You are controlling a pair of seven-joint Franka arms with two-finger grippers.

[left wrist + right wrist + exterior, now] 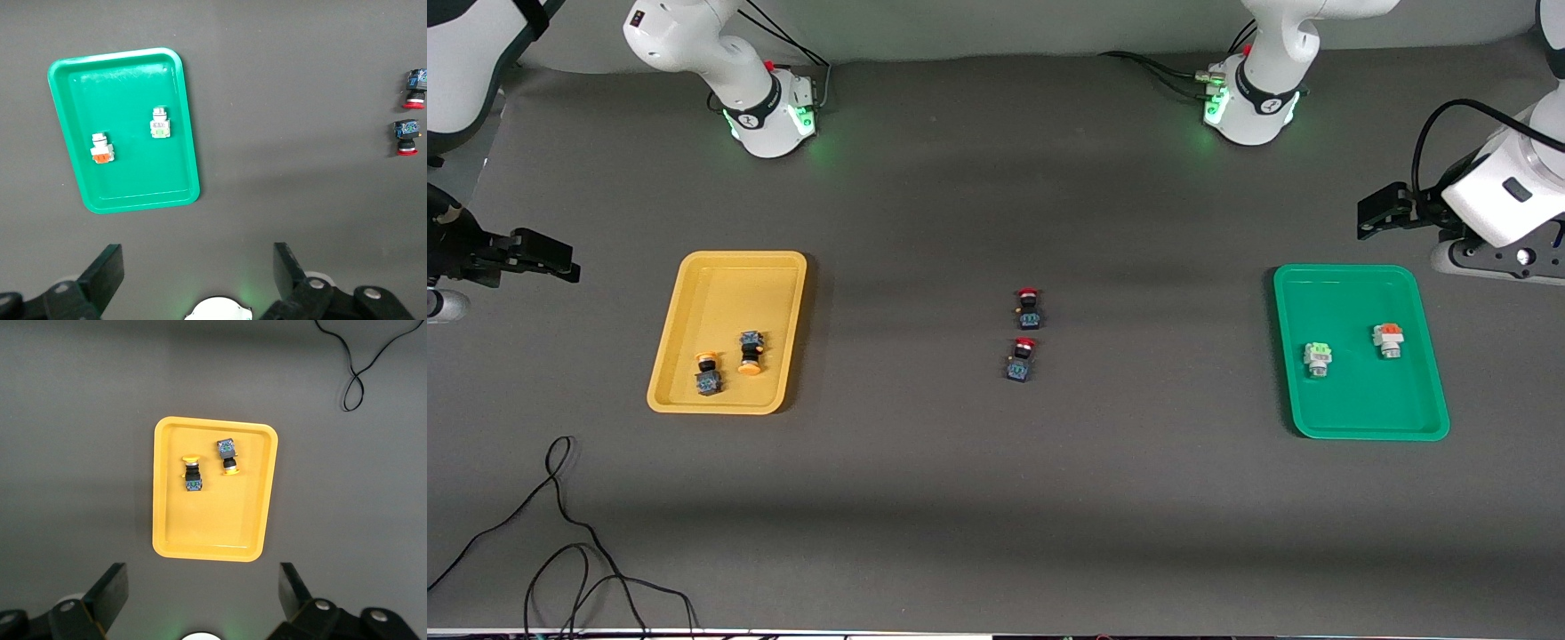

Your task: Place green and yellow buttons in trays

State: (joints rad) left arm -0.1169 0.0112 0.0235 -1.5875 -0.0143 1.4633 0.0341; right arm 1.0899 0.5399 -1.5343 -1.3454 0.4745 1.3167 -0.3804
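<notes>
Trays, two: one yellow tray [729, 267] toward the right arm's end of the table [996, 498], one green tray [1360, 425] toward the left arm's end.

Yellow-capped buttons [729, 363], two, black-blue bodies: both inside the yellow tray, in the half nearer the front camera, side by side and close together, caps pointing opposite ways. Seen also from the right wrist camera [209, 465].

White-bodied buttons, two: both inside the green tray, apart from each other. Green-block button [1317, 358] near the tray's middle, toward the long edge facing the table's centre. Orange-block button [1388, 340] nearer the tray's outer long edge.

Red-capped buttons [1024, 345], two, black-blue bodies: on the bare table near its centre, between the trays, one directly nearer the front camera than the other, red caps toward the robot bases. Not in any tray.

Black cable [560, 533], one: looped on the table at the corner near the front camera, right arm's end.

Left gripper [198, 277]: raised at the left arm's end of the table, fingers spread wide, pinching nothing; green tray and its two buttons well clear of the fingertips.

Right gripper [203, 595]: raised at the right arm's end of the table, fingers spread wide, empty; yellow tray and its two buttons well clear of the fingertips.
</notes>
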